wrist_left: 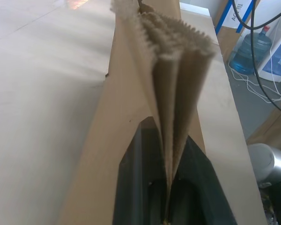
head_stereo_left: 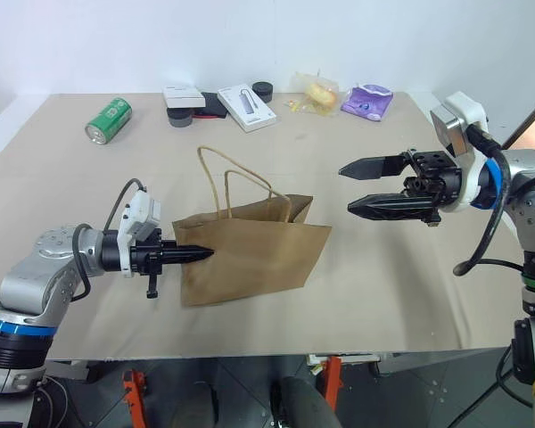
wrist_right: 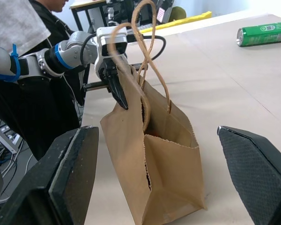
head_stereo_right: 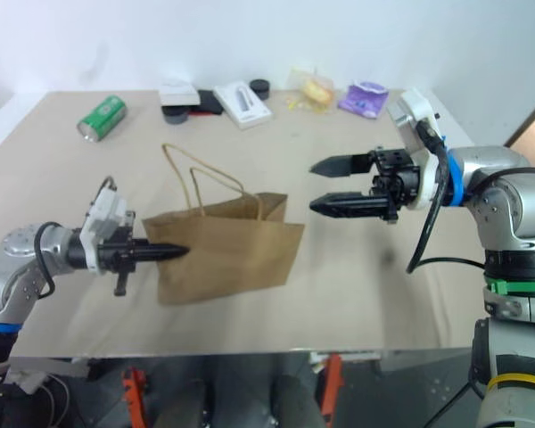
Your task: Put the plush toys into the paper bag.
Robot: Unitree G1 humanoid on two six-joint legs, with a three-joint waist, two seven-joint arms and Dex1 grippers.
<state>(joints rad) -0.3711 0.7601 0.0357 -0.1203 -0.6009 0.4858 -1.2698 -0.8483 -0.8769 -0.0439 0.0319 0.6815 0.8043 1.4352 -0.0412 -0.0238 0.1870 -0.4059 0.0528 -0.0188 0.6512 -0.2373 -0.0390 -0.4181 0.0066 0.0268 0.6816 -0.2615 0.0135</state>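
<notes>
At the left side of the paper bag [head_stereo_left: 250,259], my left gripper [head_stereo_left: 199,254] has its two black fingers pinched on the bag's folded side edge; the wrist view shows the pleated paper clamped between them. That grip keeps the bag upright on the tan table [head_stereo_left: 62,178], with its two twisted-cord handles [head_stereo_left: 227,183] rising above the mouth.

To the right of the bag, and apart from it, my right gripper [head_stereo_left: 370,185] hangs in the air with its jaws spread wide and nothing between them. It points toward the bag's mouth.

Beyond the bag, along the far edge of the table, lie a green can [head_stereo_left: 107,119], a white box [head_stereo_left: 247,107], a second white box [head_stereo_left: 183,95] on something dark, a small black round thing [head_stereo_left: 262,90], a clear-wrapped yellowish snack [head_stereo_left: 318,93] and a purple pouch [head_stereo_left: 367,101]. None of these is mine to pack.

I can find no gingerbread figure and no egg-shaped ball anywhere on the table. The bag's mouth looks only partly open, and what lies at the bottom I cannot see. With my right gripper empty beside the bag and no toy left in sight, I judge the toys are probably already inside and the task is near its end, with little left but to let go of the bag.
</notes>
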